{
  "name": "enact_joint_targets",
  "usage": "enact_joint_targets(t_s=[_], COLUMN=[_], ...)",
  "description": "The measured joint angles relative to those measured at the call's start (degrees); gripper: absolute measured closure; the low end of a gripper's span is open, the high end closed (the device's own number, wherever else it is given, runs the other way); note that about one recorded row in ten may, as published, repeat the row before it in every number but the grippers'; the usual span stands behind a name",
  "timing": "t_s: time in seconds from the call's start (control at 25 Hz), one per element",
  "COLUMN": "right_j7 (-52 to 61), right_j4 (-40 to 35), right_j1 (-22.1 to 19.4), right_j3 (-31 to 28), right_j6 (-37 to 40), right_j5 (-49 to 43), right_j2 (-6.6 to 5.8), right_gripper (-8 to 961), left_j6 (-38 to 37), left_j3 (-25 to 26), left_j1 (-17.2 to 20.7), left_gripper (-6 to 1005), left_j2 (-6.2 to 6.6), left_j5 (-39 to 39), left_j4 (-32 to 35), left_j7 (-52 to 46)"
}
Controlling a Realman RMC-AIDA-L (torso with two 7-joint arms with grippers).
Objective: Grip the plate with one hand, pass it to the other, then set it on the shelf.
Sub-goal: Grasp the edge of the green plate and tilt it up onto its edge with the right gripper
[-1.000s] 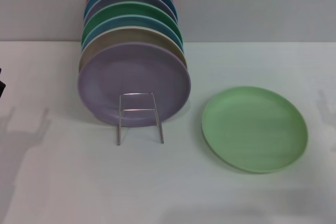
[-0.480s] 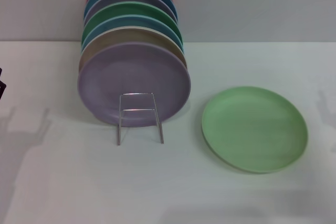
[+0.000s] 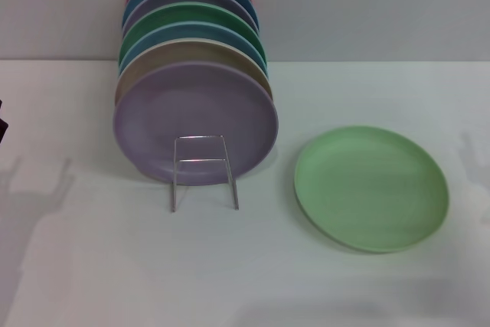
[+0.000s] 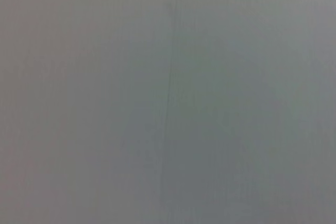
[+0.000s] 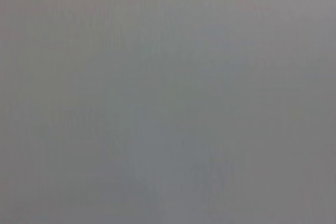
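The light pastel-green plate (image 3: 371, 188) lies flat on the white table at the right, in the head view. The shelf (image 3: 204, 170) is a thin silver wire rack left of it, with its upright rectangular loop at the front. It holds several plates standing on edge, with a lilac plate (image 3: 195, 122) at the front. A dark sliver of my left gripper (image 3: 2, 122) shows at the left edge, far from the plate. My right gripper is out of view. Both wrist views show only plain grey.
The white table (image 3: 253, 273) stretches in front of the rack and the plate. A grey wall (image 3: 367, 5) stands behind. The racked plates behind the lilac one are tan, blue, darker green, lilac, blue and red. Arm shadows fall on the table at both sides.
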State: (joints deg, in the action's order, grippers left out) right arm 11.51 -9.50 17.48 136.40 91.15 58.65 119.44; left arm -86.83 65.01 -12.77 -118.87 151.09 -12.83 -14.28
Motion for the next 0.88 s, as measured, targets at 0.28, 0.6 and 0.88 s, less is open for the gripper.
enact_joint_targets(t_s=[0.28, 0.6, 0.88], right_j7=[-0.7, -18.1, -29.7], right_j4=[-0.7, -9.9, -20.9], right_j1=[0.0, -1.4, -4.4], right_j3=[-0.2, -2.0, -6.8], right_j6=[-2.2, -8.0, -15.6], right_j5=[-0.1, 0.6, 0.3], right_j2=[0.0, -0.06, -0.21], right_gripper=[266, 266, 266], left_j6=[0.0, -0.2, -0.3], left_j3=[0.0, 0.1, -0.1], left_j1=[0.0, 0.3, 0.6], left_gripper=[187, 187, 188], left_j2=[0.05, 0.11, 0.14], left_j5=[0.0, 0.0, 0.0], left_j4=[0.0, 0.0, 0.1], left_j7=[0.0, 0.0, 0.0])
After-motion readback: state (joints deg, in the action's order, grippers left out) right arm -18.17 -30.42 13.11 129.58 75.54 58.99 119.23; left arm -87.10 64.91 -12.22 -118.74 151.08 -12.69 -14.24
